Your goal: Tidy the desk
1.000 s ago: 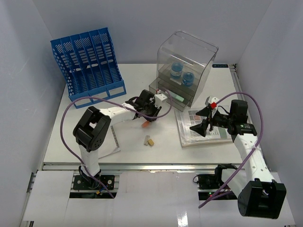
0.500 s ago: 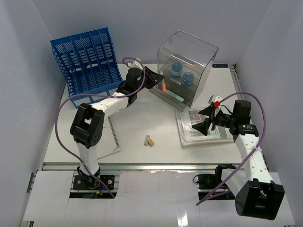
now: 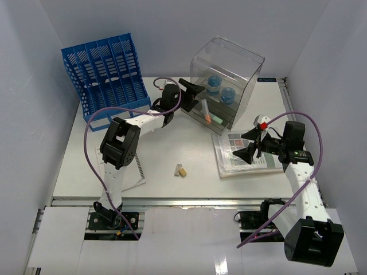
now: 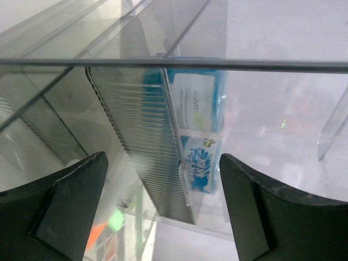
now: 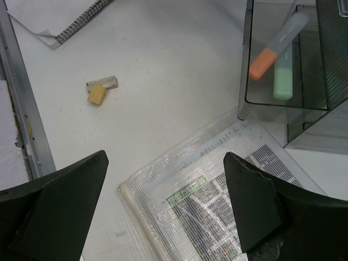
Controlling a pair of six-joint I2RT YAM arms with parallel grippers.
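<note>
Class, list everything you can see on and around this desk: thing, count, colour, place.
desk: 1, white, under everything
file rack: 1, blue, far left
drawer box: 1, clear, far centre, one drawer pulled out
round items: 2, blue, inside the box
orange-capped marker: 1, tilted in the open drawer
green marker: 1, in the same drawer
printed sheets: 1 sleeve, white, right
spiral notebook: 1, white, near left
eraser pieces: 2, tan and yellow, near centre
left gripper: 1, black, open, at the box
right gripper: 1, black, open, over the sheets
</note>
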